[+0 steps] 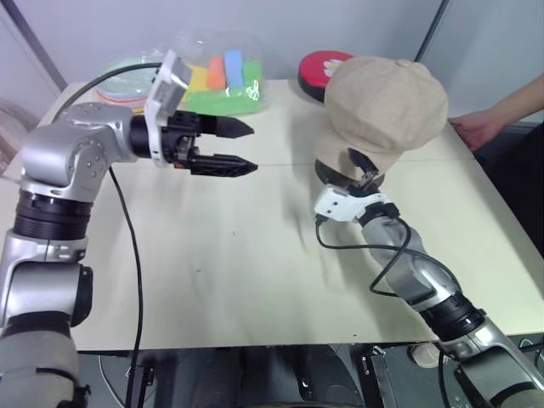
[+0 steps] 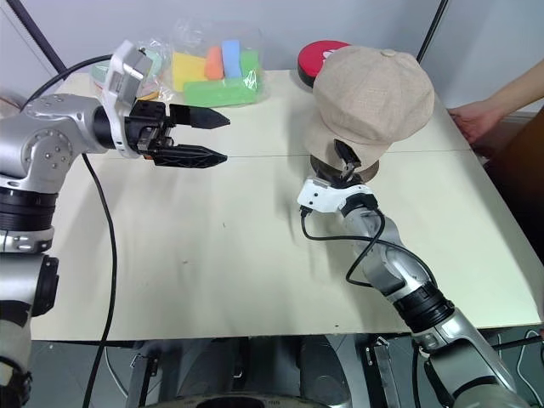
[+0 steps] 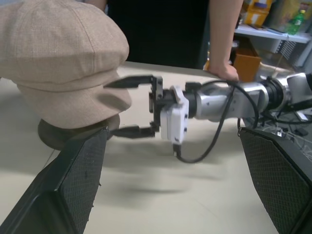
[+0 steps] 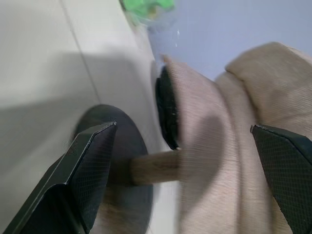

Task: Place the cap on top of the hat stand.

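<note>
The cap (image 1: 387, 106) sits on the hat stand (image 4: 146, 168). The right gripper (image 3: 119, 107), fingers spread, brackets its brim; the left gripper (image 1: 229, 146) is spread, well apart.

Pale cream table (image 1: 255, 280), seam line running across its middle. Plain light grey-blue wall (image 1: 85, 34) behind it, dark slanted poles (image 1: 34, 38) at the left and right of the wall. Even indoor light, soft shadows on the tabletop. In the left wrist view, shelves (image 3: 273, 29) behind the table hold yellow packages, a green bottle and an orange box (image 3: 246, 66).
</note>
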`<state>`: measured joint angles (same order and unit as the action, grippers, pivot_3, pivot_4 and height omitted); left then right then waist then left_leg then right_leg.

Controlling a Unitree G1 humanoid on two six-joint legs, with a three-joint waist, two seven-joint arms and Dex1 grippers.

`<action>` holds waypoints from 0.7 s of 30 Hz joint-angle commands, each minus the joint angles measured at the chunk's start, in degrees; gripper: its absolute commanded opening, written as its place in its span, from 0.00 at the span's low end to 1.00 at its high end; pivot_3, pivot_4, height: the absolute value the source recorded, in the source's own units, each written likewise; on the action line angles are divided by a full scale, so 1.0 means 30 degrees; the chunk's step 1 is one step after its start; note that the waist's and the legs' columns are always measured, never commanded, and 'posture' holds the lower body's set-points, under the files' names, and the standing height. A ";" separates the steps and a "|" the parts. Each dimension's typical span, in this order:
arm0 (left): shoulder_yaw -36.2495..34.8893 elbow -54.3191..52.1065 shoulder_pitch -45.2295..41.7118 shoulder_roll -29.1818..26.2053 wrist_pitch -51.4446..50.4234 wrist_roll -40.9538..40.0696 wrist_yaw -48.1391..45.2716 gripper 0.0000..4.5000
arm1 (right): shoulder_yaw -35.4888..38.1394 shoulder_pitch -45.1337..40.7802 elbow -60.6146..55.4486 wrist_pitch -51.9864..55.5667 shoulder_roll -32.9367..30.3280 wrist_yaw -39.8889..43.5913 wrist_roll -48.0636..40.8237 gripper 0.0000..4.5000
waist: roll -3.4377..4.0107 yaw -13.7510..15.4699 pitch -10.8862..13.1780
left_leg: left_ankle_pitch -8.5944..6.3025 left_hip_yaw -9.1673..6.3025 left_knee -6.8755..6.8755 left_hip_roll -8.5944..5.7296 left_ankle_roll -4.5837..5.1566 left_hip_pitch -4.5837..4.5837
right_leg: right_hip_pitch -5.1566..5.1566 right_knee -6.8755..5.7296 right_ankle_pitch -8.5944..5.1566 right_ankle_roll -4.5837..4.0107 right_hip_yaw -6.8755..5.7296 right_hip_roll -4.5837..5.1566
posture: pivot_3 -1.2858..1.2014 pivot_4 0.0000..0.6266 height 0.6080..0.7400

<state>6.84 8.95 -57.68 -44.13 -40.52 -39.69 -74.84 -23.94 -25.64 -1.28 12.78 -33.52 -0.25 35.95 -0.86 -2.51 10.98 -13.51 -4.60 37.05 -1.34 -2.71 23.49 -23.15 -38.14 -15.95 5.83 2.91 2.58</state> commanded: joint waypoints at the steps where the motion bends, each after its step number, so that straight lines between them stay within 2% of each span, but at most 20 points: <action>1: -0.0949 -0.0090 -0.0489 0.0006 0.0118 0.0247 -0.0197 1.00 | 0.1275 -0.0312 -0.0005 -0.0251 0.0227 -0.0279 0.0326 0.80 | 0.0000 0.0001 0.0000 | 0.0000 0.0002 0.0000 0.0000 0.0000 0.0000 | 0.0000 0.0000 0.0000 0.0000 0.0002 0.0001 | 0.52 0.24 1.00; 8: -0.1333 -0.0202 -0.0570 0.0236 -0.0189 0.0384 -0.0242 1.00 | 0.2324 -0.0149 0.0455 -0.0807 0.0097 0.0026 0.0566 0.01 | 0.0000 -0.0004 0.0000 | 0.0000 -0.0001 0.0001 -0.0002 0.0000 -0.0002 | 0.0001 -0.0004 0.0001 0.0001 0.0001 0.0000 | 0.52 0.24 1.00; 11: -0.1475 -0.0225 -0.0544 0.0315 -0.0243 0.0461 -0.0239 1.00 | 0.2676 0.0158 0.0016 -0.1575 -0.0451 0.0426 0.0845 0.01 | -0.0002 0.0006 -0.0002 | 0.0000 -0.0001 0.0002 -0.0001 0.0000 -0.0015 | 0.0013 -0.0008 0.0001 0.0000 0.0001 -0.0001 | 0.52 0.24 1.00; 15: -0.1680 -0.0235 -0.0443 0.0351 -0.0434 0.0432 -0.0180 1.00 | 0.3864 0.1171 -0.1291 -0.3632 -0.2312 0.1196 0.0285 0.01 | -0.0002 0.0040 -0.0002 | 0.0000 0.0001 0.0004 -0.0010 0.0000 -0.0013 | 0.0014 -0.0007 0.0001 0.0001 0.0002 0.0010 | 0.52 0.24 1.00; 18: -0.1900 -0.0119 -0.0464 0.0400 -0.0586 0.0457 -0.0128 1.00 | 0.5424 0.2090 -0.1407 -0.6645 -0.4567 0.1765 -0.1047 0.01 | -0.0003 0.0063 0.0000 | -0.0001 0.0002 0.0005 -0.0016 0.0002 -0.0009 | 0.0018 -0.0003 0.0001 0.0002 0.0002 0.0019 | 0.52 0.24 1.00; 21: -0.2061 0.0100 -0.0588 0.0435 -0.0671 0.0507 -0.0153 1.00 | 0.7147 0.2455 -0.0346 -0.9363 -0.5781 0.2239 -0.3377 0.01 | -0.0006 0.0006 0.0002 | -0.0001 0.0005 0.0004 -0.0012 0.0002 -0.0015 | 0.0026 -0.0001 0.0001 0.0003 0.0003 0.0015 | 0.52 0.24 1.00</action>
<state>2.64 9.24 -57.86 -42.51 -42.31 -38.00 -75.16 -6.22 -18.07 -2.81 -11.20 -49.72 6.05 29.74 -0.87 -2.50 10.99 -13.51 -4.59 37.06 -1.36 -2.71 23.44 -23.07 -38.15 -15.94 5.84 2.92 2.60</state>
